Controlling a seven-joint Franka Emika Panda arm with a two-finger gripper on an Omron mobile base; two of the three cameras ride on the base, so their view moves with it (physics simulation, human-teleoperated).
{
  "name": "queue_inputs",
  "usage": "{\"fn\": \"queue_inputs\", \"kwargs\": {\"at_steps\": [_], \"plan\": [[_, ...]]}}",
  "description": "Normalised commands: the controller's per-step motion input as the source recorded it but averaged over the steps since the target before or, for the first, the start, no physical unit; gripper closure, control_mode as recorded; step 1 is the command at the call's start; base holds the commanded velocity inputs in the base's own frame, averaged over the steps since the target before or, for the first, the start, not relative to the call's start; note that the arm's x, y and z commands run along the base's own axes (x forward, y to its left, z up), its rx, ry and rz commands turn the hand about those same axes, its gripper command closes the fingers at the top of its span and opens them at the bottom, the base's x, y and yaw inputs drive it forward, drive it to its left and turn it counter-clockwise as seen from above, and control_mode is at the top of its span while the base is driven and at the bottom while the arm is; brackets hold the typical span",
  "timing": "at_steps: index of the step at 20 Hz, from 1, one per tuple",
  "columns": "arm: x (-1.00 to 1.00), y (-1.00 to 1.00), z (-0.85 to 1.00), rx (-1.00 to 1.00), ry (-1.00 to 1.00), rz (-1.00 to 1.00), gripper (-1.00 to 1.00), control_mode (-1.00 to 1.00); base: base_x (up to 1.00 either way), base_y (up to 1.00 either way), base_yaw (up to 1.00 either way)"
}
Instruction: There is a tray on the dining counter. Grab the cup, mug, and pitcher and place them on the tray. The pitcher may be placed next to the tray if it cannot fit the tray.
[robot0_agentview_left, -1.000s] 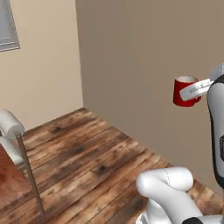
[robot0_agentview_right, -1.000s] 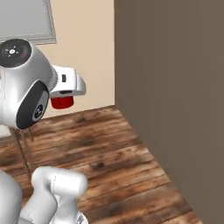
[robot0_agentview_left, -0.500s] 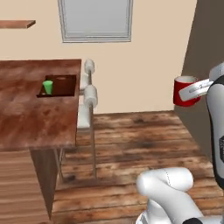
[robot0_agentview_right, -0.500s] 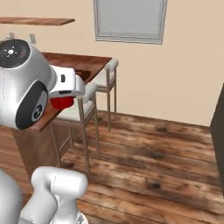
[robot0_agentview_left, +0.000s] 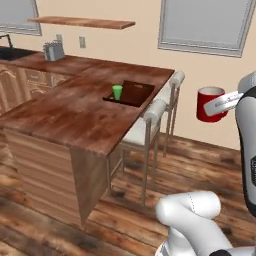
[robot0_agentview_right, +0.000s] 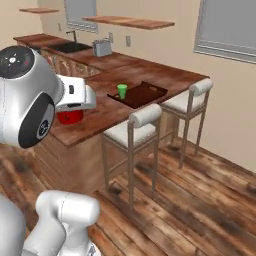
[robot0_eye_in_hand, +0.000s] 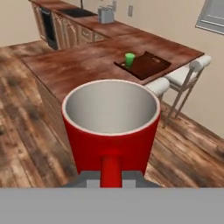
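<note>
light: bright and even, no clear lamp | shadows: very faint | glare: soft shine on the mug (robot0_eye_in_hand: 110, 131) | sharpness: a bit soft and blocky | edges: straight

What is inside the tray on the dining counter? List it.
The tray holds the green cup, upright at one end. The rest of its floor looks bare in the hand view. The red mug is not there; the gripper holds it by its handle, away from the dining counter.

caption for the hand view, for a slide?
Gripper carries the red mug by its handle toward the counter, where the green cup stands in the tray.
</note>
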Motion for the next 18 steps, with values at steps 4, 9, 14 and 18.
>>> {"fn": "queue_inputs", "kwargs": {"at_steps": [4, 9, 14, 18], "plan": [[0.0, 0.0, 0.0, 0.0, 0.0, 0.0, 1.0, 1.0, 0.44, -1.0, 0.67], [0.0, 0.0, 0.0, 0.0, 0.0, 0.0, 1.0, 1.0, 0.43, -1.0, 0.64], [0.0, 0.0, 0.0, 0.0, 0.0, 0.0, 1.0, 1.0, 0.43, -0.95, 0.55], [0.0, 0.0, 0.0, 0.0, 0.0, 0.0, 1.0, 1.0, 0.36, -0.77, 0.45]]}}
